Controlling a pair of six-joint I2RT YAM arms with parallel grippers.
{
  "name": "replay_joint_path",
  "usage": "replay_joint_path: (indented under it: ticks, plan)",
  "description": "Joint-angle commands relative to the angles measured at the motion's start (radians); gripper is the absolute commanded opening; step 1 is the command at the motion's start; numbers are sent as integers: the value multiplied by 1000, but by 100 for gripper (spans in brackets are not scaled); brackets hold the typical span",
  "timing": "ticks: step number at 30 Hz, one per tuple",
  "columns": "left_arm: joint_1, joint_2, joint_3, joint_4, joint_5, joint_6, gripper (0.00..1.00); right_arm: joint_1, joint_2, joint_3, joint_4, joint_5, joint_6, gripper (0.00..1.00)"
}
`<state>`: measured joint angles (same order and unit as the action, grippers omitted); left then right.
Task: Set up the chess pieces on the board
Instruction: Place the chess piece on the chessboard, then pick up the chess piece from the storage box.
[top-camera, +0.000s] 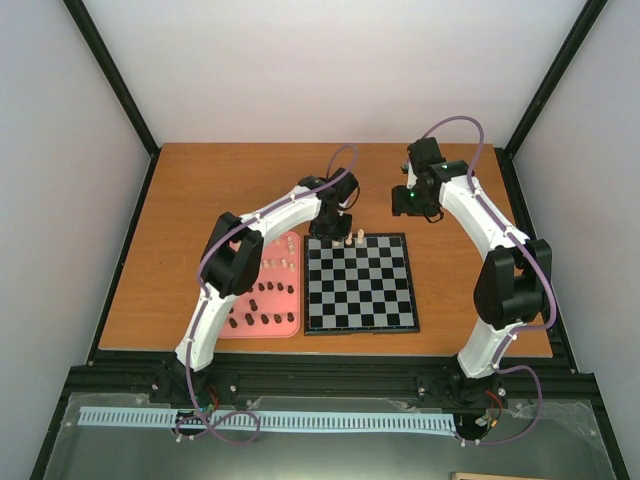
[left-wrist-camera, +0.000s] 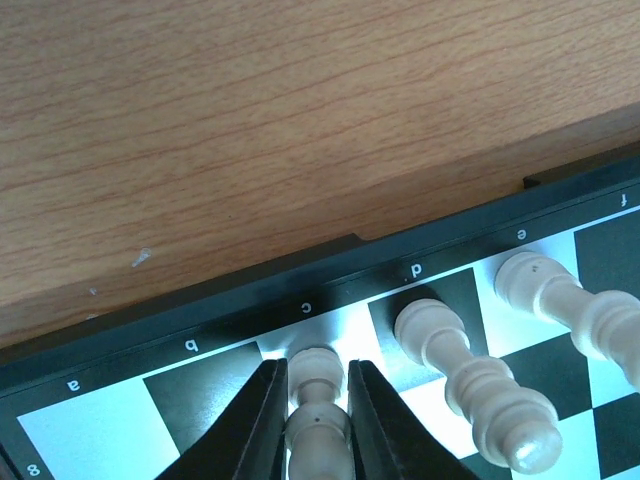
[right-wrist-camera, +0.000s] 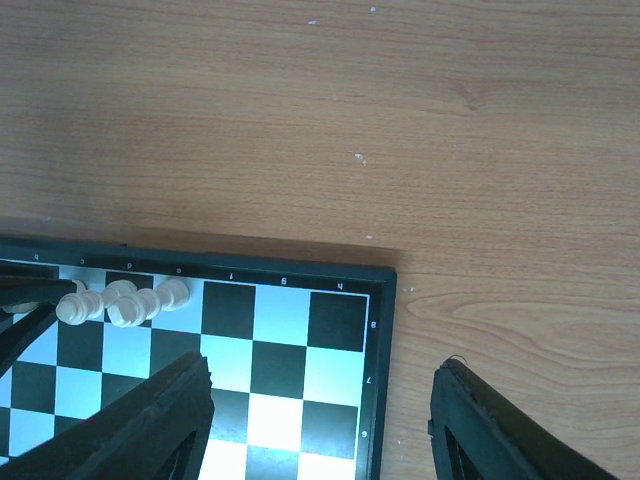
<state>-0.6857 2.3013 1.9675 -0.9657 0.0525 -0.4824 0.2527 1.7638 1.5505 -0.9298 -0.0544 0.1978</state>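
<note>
The chessboard (top-camera: 360, 329) lies at the table's middle. My left gripper (top-camera: 335, 230) is at its far left corner. In the left wrist view it (left-wrist-camera: 316, 368) is shut on a cream piece (left-wrist-camera: 318, 400), whose base stands on the light square by the letter c. Two more cream pieces stand to its right, on the d square (left-wrist-camera: 470, 385) and the e square (left-wrist-camera: 560, 300). They also show in the right wrist view (right-wrist-camera: 120, 300). My right gripper (top-camera: 405, 205) is open and empty (right-wrist-camera: 320, 400), above the board's far right corner (right-wrist-camera: 375, 300).
A pink tray (top-camera: 262, 335) lies left of the board. It holds several dark brown pieces (top-camera: 265, 305) and a few cream ones (top-camera: 280, 255) at its far end. Bare wooden table (top-camera: 250, 180) lies beyond the board. Black frame posts stand at the table's corners.
</note>
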Motion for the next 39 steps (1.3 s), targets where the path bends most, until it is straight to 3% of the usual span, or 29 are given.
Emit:
replay_joint_path:
  ticks: [1, 11, 22, 33, 39]
  plan:
    - [-9, 4, 31, -1, 7, -2, 21, -7, -9, -6, 5, -6, -12, 60]
    - [-9, -10, 16, 2, -2, -2, 28, -7, -12, -9, 8, -14, -9, 60]
    - [-9, -32, 73, -37, -66, 12, 47, -7, -16, 3, 4, -25, -9, 60]
    - [44, -107, 136, -109, -205, 41, 49, -7, -11, 14, 6, -42, -14, 60]
    - [158, -251, -10, -109, -250, 11, 45, -7, -1, 24, 5, -53, -18, 60]
